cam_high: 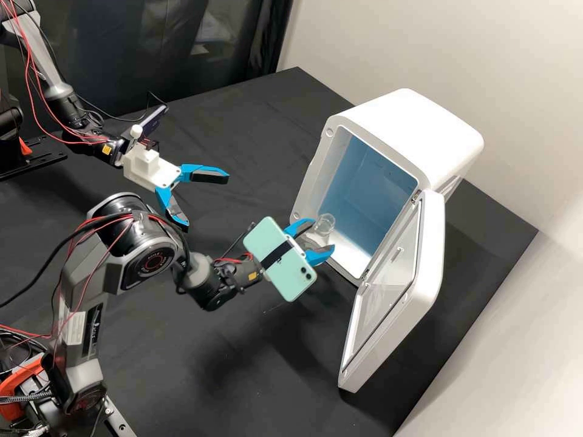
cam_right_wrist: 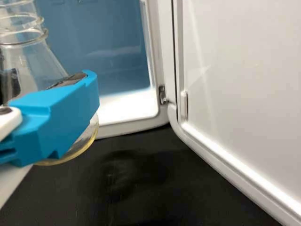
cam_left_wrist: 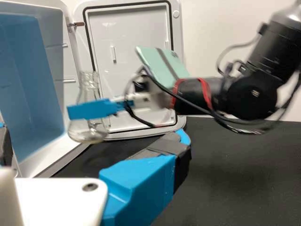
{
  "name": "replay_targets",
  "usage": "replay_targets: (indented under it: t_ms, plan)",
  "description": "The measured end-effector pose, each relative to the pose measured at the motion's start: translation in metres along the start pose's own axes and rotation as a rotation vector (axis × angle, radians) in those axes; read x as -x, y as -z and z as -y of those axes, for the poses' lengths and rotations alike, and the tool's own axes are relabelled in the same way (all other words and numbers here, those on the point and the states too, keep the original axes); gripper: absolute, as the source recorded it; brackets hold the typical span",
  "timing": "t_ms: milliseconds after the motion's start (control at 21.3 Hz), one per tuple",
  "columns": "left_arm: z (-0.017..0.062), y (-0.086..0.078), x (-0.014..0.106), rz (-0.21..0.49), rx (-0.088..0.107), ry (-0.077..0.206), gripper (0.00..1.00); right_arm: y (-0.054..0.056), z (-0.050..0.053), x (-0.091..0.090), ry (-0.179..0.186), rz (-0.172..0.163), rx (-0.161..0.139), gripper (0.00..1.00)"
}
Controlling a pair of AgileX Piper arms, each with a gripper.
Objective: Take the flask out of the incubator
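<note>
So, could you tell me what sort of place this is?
Probably a robotics laboratory: a black bench, a small white incubator with its door open, and a glass flask held in the right gripper.

No print could be read anywhere! The right arm (cam_high: pixel 200 280) wore a red ring (cam_high: pixel 150 262) of tiny lettering on its big joint, too small to make out. White print (cam_high: pixel 92 328) ran down its lower link, and that was too fine to tell as well. From the left wrist, a pale mark (cam_left_wrist: pixel 254 92) on that arm's dark joint showed as a blur. A yellow tag (cam_high: pixel 107 148) sat behind the left gripper (cam_high: pixel 206 201), with no characters legible.
</note>
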Motion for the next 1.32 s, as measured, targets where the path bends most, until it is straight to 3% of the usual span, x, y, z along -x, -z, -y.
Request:
replay_targets:
  t_ms: [141, 470, 705, 846, 1034, 1081, 1316]
  plan:
    - [-0.0006, 0.0, 0.001, 0.0, 0.0, -0.002, 1.0, -0.011, 0.006, 0.019, 0.042, -0.009, 0.015, 0.0]
    - [-0.0004, 0.0, 0.003, 0.0, 0.0, 0.001, 1.0, -0.028, 0.024, 0.057, 0.155, 0.034, 0.015, 0.0]
    - [-0.0027, -0.001, 0.005, 0.001, 0.0, -0.007, 1.0, -0.04, 0.04, 0.065, 0.217, 0.067, 0.011, 0.0]
    - [-0.0015, 0.0, 0.006, -0.001, 0.0, -0.003, 1.0, -0.04, 0.046, 0.064, 0.215, 0.034, 0.019, 0.0]
    - [-0.0015, 0.0, 0.006, -0.001, 0.0, -0.003, 1.0, -0.041, 0.049, 0.063, 0.218, 0.026, 0.021, 0.0]
    - [-0.0015, 0.0, 0.006, -0.001, 0.0, -0.003, 1.0, -0.041, 0.049, 0.063, 0.217, 0.025, 0.021, 1.0]
    - [-0.0015, 0.0, 0.006, -0.001, 0.0, -0.003, 1.0, -0.041, 0.049, 0.063, 0.215, 0.023, 0.021, 1.0]
